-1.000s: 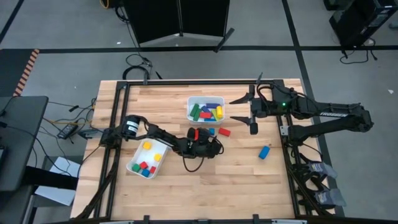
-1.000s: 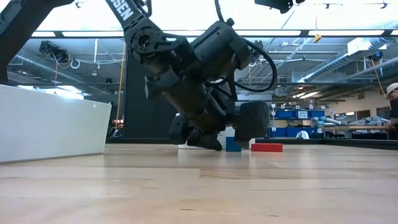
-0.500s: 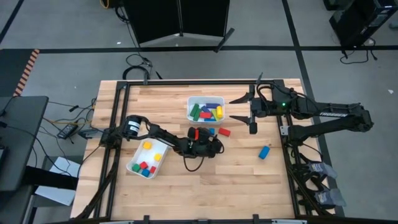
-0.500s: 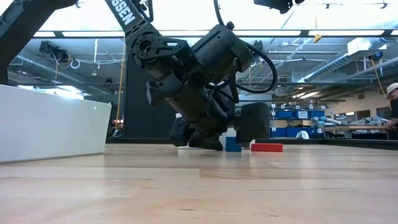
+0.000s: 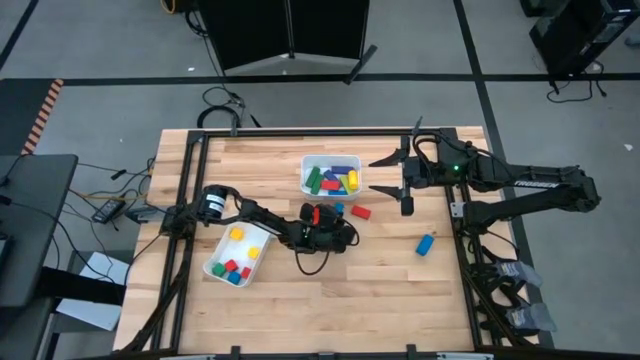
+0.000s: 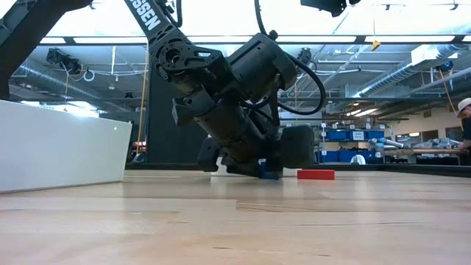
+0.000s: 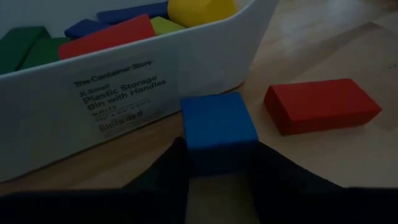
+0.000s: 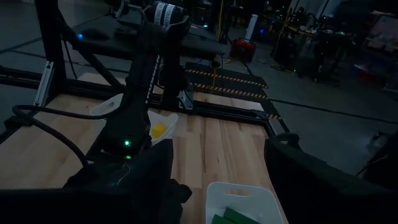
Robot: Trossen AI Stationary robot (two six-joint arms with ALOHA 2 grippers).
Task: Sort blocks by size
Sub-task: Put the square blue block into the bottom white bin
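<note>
Left end effector (image 7: 214, 163) sits low on the surface, fingers closed around the blue cube (image 7: 217, 127), pinching it; right arm waits farther off.

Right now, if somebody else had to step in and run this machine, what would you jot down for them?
Left gripper: down on the table beside the upper white tray, fingers either side of a small blue cube, pinching it.
Right gripper: open, hanging near the same tray, holding nothing.
Done: the upper tray holds longer bars in green, blue, red and yellow; the lower-left tray holds short cubes, yellow, red, blue and green.
Left: the blue cube, a red bar lying next to it, and a lone blue block further over on the right side of the table.
</note>
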